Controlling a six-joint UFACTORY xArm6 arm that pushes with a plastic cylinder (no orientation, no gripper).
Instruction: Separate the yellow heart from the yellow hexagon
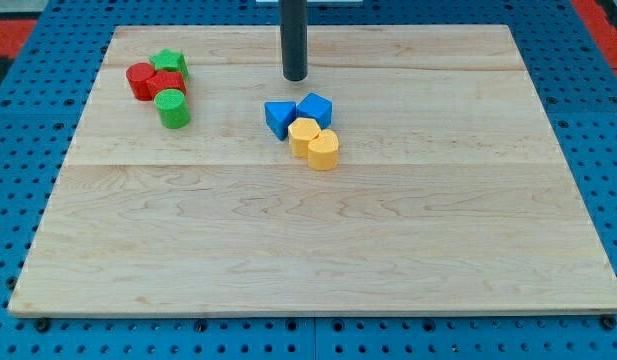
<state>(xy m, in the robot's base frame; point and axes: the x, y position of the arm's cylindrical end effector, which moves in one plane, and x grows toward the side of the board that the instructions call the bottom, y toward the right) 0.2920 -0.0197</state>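
The yellow heart [324, 150] and the yellow hexagon [304, 134] lie touching each other near the board's middle, the hexagon to the upper left of the heart. A blue triangle [279, 117] and a blue cube [314, 108] sit just above them, touching the hexagon. My tip [295, 77] is above this cluster toward the view's top, apart from the blue blocks by a short gap.
At the upper left is a second cluster: a green star-like block [170, 64], a red cylinder [140, 80], a red block [168, 84] and a green cylinder [173, 108]. The wooden board [318, 250] lies on a blue pegboard surface.
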